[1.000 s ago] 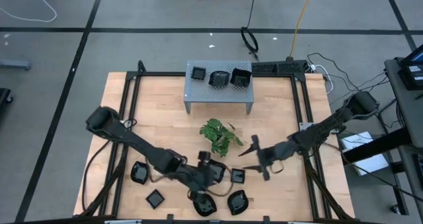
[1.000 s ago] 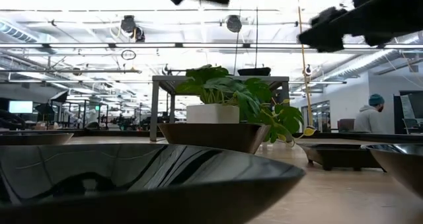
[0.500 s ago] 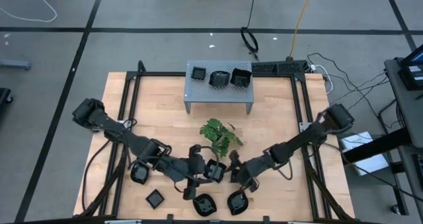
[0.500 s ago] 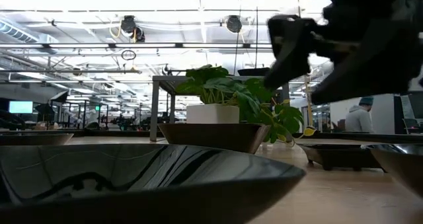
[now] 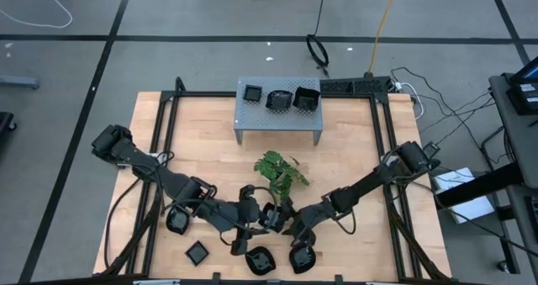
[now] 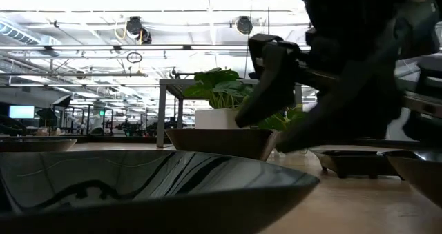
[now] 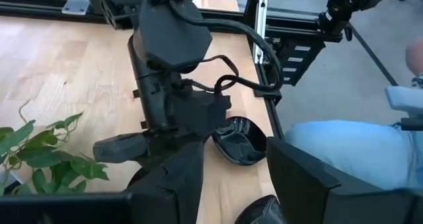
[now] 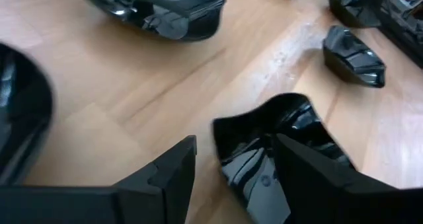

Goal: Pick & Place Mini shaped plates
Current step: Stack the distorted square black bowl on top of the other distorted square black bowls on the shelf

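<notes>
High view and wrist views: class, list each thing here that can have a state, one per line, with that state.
Left gripper: open, empty, well above the table.
Right gripper: open, rim of a wavy plate between its fingers, not gripped.
Stand plates: three, resting on the grey stand.
Square plate: lying loose on the table.
Leafy plant: standing in a white pot, clear of both grippers.

Right arm hides plant; foreground plate cropped.
</notes>
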`<action>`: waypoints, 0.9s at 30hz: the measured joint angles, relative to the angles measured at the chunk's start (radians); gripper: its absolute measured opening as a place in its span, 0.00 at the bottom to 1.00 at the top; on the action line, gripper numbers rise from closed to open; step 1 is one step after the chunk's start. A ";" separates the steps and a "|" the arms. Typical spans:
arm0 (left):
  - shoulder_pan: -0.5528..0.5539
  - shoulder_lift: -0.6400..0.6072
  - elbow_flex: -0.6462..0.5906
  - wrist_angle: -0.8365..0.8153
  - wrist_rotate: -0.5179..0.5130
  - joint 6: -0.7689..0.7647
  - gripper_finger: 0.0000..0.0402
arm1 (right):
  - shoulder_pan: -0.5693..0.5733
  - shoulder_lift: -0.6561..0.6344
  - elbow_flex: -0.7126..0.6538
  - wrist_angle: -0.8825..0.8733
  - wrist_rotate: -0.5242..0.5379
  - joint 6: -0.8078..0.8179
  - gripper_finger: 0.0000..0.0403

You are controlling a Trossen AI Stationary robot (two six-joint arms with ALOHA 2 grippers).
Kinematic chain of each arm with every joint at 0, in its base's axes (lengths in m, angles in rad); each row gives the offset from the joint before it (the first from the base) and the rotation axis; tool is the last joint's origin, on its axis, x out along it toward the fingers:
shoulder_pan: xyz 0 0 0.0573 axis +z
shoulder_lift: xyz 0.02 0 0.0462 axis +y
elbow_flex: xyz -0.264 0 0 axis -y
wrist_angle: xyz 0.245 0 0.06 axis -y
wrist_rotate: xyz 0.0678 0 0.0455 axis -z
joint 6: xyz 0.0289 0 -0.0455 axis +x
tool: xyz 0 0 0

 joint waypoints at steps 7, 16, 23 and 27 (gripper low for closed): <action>0.000 0.000 0.000 -0.001 0.000 -0.002 0.42 | -0.015 0.003 0.002 -0.014 0.003 0.035 0.34; 0.000 0.000 0.000 -0.001 0.000 -0.029 0.42 | -0.015 0.003 0.002 -0.059 0.003 0.035 0.02; -0.001 0.000 0.000 -0.001 0.000 -0.031 0.42 | -0.002 -0.025 0.000 -0.064 0.002 0.035 0.00; -0.001 0.000 0.000 0.000 0.000 -0.038 0.42 | 0.014 -0.095 0.000 -0.068 0.002 0.066 0.00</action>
